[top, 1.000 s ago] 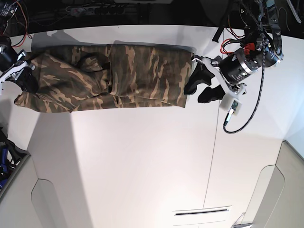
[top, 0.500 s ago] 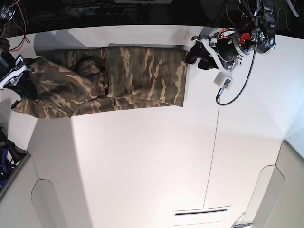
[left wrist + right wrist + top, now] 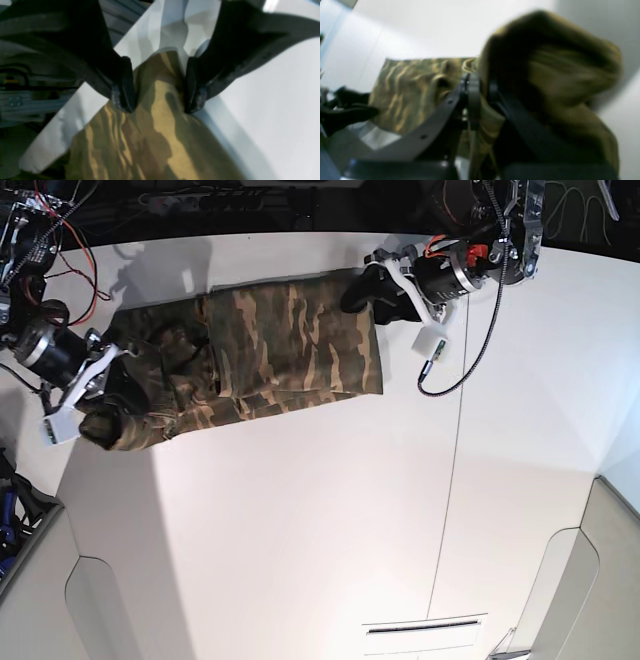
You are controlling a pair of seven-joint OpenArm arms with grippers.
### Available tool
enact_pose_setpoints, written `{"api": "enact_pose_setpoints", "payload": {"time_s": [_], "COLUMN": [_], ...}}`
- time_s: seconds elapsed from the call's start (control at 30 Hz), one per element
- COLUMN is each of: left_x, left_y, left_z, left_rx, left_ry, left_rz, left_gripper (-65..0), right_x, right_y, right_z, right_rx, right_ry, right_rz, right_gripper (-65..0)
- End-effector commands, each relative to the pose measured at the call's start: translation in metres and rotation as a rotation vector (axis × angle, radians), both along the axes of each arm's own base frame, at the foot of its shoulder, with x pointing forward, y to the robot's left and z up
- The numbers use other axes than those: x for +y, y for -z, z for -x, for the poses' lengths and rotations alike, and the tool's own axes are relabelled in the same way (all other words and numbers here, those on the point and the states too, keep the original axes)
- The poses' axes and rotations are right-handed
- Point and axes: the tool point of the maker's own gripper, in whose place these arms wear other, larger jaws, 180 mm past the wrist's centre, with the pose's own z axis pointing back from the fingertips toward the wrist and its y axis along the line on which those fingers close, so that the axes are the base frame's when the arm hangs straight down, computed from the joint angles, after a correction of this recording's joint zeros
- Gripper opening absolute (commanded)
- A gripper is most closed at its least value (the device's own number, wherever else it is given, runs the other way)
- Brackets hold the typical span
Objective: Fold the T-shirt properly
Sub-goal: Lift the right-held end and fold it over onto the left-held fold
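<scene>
The camouflage T-shirt lies folded into a long band across the far part of the white table. My left gripper is open at the shirt's far right corner. In the left wrist view its fingers straddle that cloth corner, gripper. My right gripper is shut on the shirt's left end, which is bunched up. The right wrist view is blurred. It shows the gripper pinching cloth, with a raised wad beside it.
Cables and electronics line the dark far edge. A small white module with a black cable is fixed to the left gripper. A seam runs down the table. A slot lies near the front edge. Grey panels flank the table.
My left gripper has moved left onto the shirt's far right corner. My right gripper has moved nearer and rightward with the shirt's left end, bunching it. The whole shirt has shifted.
</scene>
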Motion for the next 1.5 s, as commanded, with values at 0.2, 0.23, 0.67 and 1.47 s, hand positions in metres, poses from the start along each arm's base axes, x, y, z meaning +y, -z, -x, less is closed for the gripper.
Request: {"api": "enact_pose_setpoints", "payload": {"time_s": [0.2,0.23,0.67,1.47], "left_x": [-0.027,-0.030,-0.032,0.036], "left_y": [0.003,0.002,0.000,-0.058], "left_z": [0.003,0.002,-0.001,-0.009], "left_rx": [0.007,0.004,-0.011,-0.100], "left_ry": [0.003,-0.001,-0.013,-0.145], "left_rz": [0.004,0.009,0.018,0.016], "left_gripper": [-30.4,-30.4,-30.4,-30.4], "right_x": [0.062,0.071,0.181,0.230], "right_y": [-0.022,-0.023,-0.024,-0.028], "right_z": [0.003,0.004,0.030,0.052], "right_rx": [-0.079,-0.081,-0.054,-0.061], "right_ry": [-0.144,-0.160,-0.336,-0.468], "right_rz": [0.020,0.010,-0.123,-0.122], "right_gripper": [-65.0,-65.0,-65.0,-41.0]}}
